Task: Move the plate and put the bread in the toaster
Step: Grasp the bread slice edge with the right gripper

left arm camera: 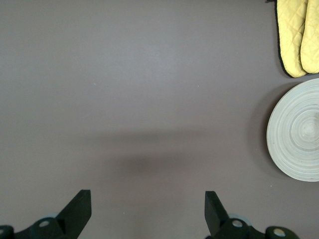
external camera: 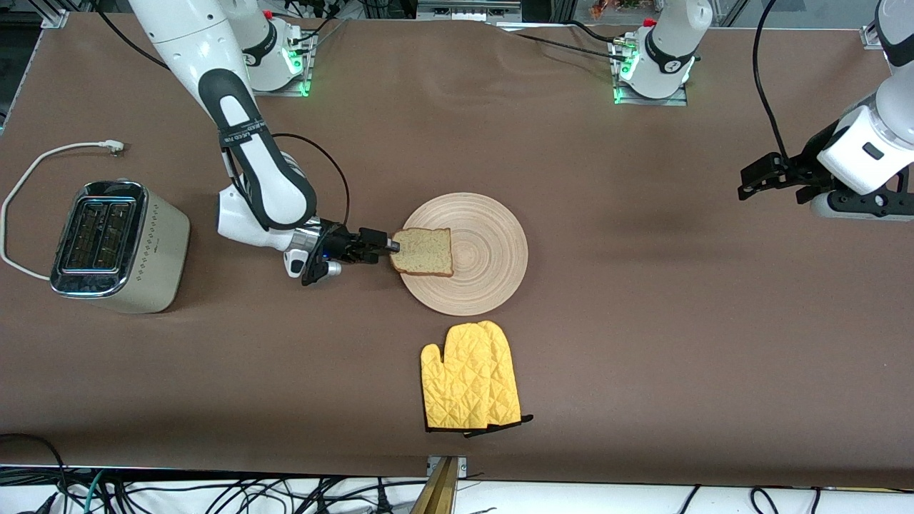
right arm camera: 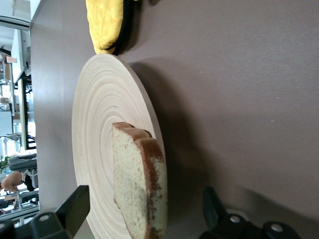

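The small brown speckled bread slice [external camera: 423, 250], lying at nine o'clock on the round light-wood plate [external camera: 493, 235], is being straddled by the open right gripper [external camera: 392, 246], so closing squarely across the crust is being advised, while the open left gripper [external camera: 758, 176] is waiting.

We count one plate [external camera: 468, 253], and on it one bread [external camera: 423, 251] slice. Nearer the front camera than the plate we see two mitts [external camera: 471, 386]. Toward the right arm's end of the surface [external camera: 643, 321] from the plate stands one toaster [external camera: 118, 246] with two slots and one cord [external camera: 28, 178]. We count two arms, so two grippers: the right gripper [external camera: 391, 246] beside the plate, the left gripper [external camera: 757, 178] well apart from it.
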{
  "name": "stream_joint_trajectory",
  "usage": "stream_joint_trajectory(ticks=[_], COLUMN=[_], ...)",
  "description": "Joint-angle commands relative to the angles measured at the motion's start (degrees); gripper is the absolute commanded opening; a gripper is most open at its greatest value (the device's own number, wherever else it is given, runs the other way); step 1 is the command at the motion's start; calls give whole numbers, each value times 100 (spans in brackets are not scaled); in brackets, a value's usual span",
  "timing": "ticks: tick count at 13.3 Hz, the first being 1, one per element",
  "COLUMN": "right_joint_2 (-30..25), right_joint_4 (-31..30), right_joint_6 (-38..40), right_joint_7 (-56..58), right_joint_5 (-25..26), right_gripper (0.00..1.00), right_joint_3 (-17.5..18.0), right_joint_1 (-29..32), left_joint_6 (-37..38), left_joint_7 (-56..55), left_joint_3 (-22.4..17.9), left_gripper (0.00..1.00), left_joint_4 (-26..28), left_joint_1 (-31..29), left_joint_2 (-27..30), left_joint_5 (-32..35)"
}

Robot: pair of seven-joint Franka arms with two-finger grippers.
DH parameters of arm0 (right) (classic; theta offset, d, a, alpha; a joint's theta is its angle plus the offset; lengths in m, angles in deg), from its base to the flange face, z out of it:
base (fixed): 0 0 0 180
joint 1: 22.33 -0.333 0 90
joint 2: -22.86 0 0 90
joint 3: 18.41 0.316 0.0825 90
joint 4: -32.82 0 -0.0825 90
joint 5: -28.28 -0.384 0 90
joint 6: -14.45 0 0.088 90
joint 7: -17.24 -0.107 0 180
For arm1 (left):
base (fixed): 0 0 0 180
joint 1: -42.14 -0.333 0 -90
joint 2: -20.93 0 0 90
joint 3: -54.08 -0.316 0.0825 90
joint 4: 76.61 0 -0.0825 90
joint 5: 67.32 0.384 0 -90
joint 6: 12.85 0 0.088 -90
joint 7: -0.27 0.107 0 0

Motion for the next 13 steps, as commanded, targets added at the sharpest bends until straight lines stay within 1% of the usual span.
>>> stream_joint_trajectory(ticks=[1, 3, 6, 9, 10, 12, 13], right_joint_2=[57, 58, 58, 58, 67, 67, 67], right_joint_4=[-92, -92, -83, -65, -65, -57, -57], right_joint_6=[-118, -84, -66, -57, -57, -48, -57], right_joint_7=[447, 457, 431, 395, 395, 395, 395], right_joint_5=[-484, -485, -485, -485, -485, -485, -485], right_gripper=[91, 79, 56, 36, 28, 6, 0], right_joint_3=[5, 5, -4, -4, -4, -13, -13], right_joint_1=[-108, -109, -91, -47, -38, -29, -29], left_joint_6=[98, 98, 107, 107, 107, 212, 213], left_joint_7=[-56, -64, -73, -64, -64, -64, -64], left_joint_3=[-9, -9, -9, -9, -9, 0, 0], left_gripper=[100, 100, 100, 100, 100, 100, 100], left_joint_4=[-167, -184, -193, -193, -193, -202, -202], left_joint_1=[90, 64, 64, 64, 64, 64, 64], left_joint_2=[-168, -168, -168, -168, -168, -168, -168], left_joint_5=[44, 53, 53, 53, 53, 53, 53])
